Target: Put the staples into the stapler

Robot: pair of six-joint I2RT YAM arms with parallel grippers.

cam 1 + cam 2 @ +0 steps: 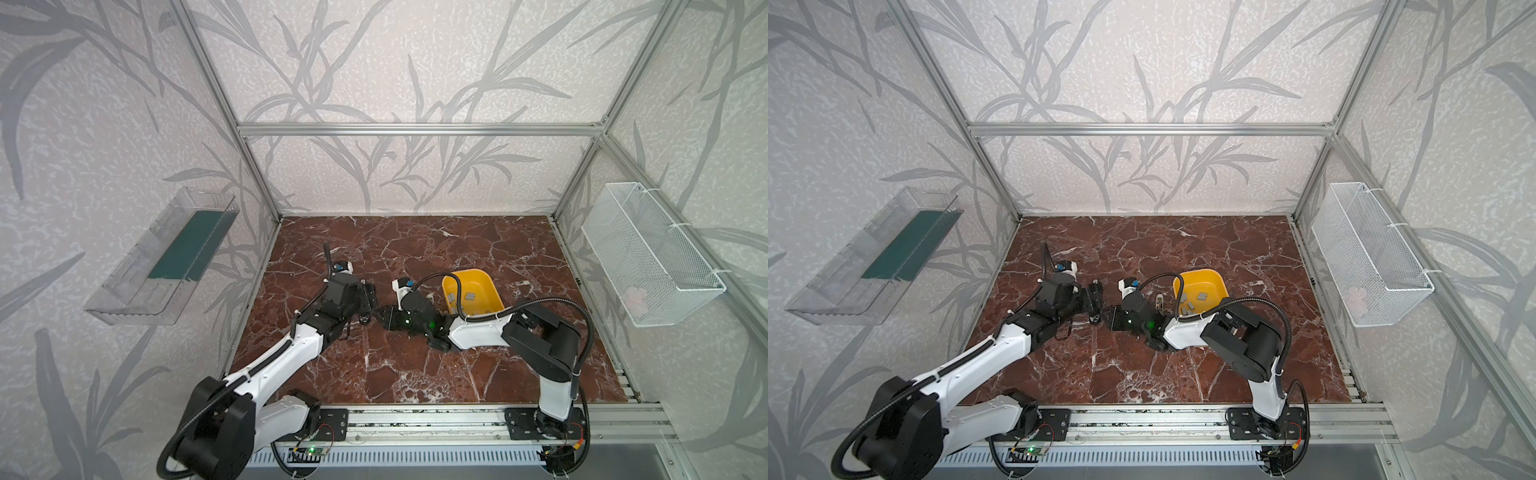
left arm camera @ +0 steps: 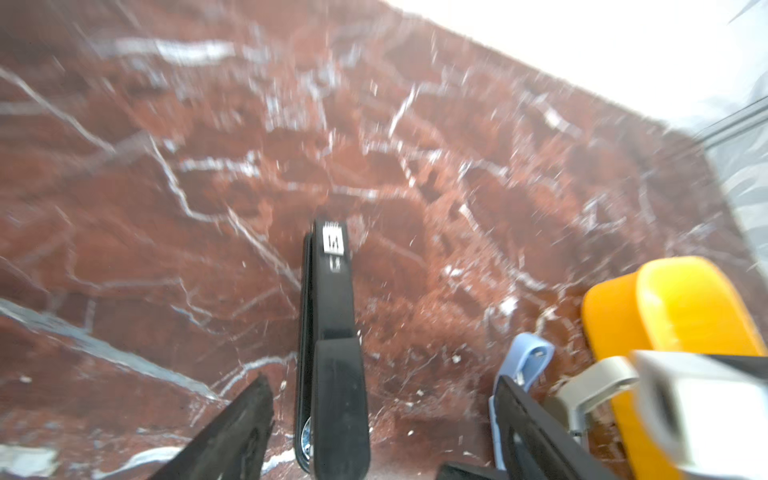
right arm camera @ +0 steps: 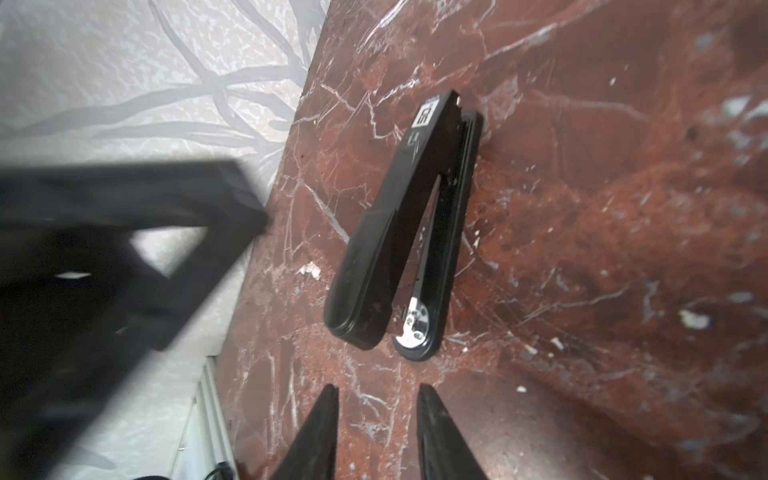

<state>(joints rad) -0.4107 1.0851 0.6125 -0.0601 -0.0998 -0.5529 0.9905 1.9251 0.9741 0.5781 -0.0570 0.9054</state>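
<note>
The black stapler (image 3: 390,216) stands upright on its base on the red marble tabletop (image 3: 602,249), between the two arms. Its upper arm splays from the base in a narrow V, so the shiny anvil plate shows at the wide end. Standing like this it is well placed to take a strip. I judge it must be steadied, and its top swung back, before loading.

The left gripper (image 2: 382,380) straddles the stapler with its jaws wide apart, one finger on each side and neither touching, probably placed to pin the body. The right gripper (image 3: 377,388) faces the anvil end from just beside it. Its jaws are parted by a narrow gap with nothing between them, a stance suited to nipping the thin top arm.

The staples (image 1: 469,296), small grey strips, lie loose in the yellow bin (image 1: 465,273) close by the right arm, handy for it to reach, and none is picked up. Whether the magazine is already exposed is hard to tell, since the left wrist view is blurred.
</note>
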